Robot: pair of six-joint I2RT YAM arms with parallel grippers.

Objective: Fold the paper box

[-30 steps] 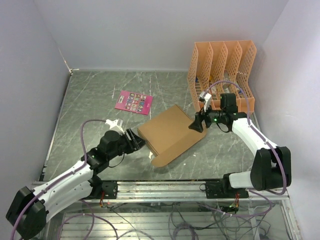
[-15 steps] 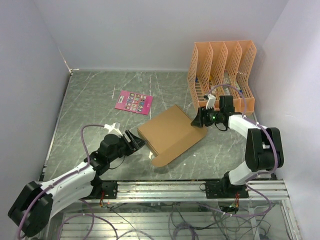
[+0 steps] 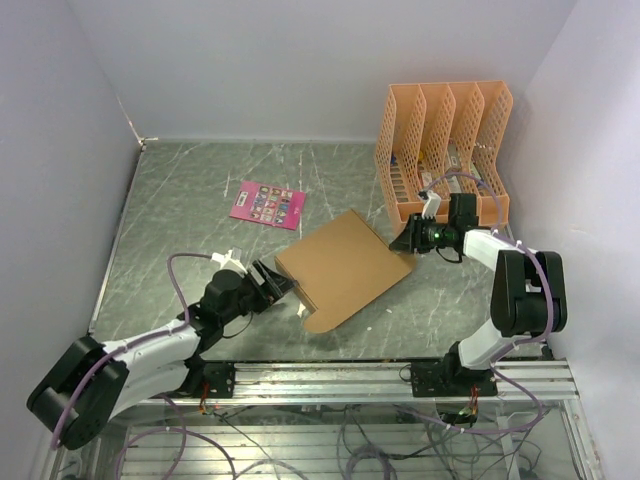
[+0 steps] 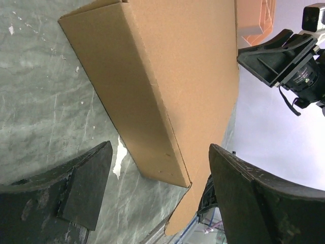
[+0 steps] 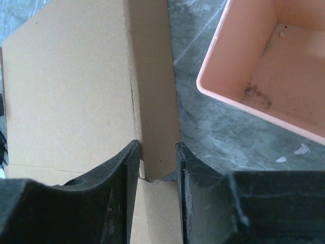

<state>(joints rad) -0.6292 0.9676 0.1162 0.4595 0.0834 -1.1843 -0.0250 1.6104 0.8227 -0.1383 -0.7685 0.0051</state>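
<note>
Pictured with left pincer (image 3: 277, 283) spread wide beside the paper box (image 3: 345, 265), right pincer (image 3: 405, 243) narrow astride its right edge, grip impossible to tell.

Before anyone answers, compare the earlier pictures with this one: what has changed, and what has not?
The left pincer opened wider facing the box, its arm lowering slightly. The right pincer shifted right and narrowed around the box's right flap; its elbow folded in. The card and organizer stayed put, as did the box.
</note>
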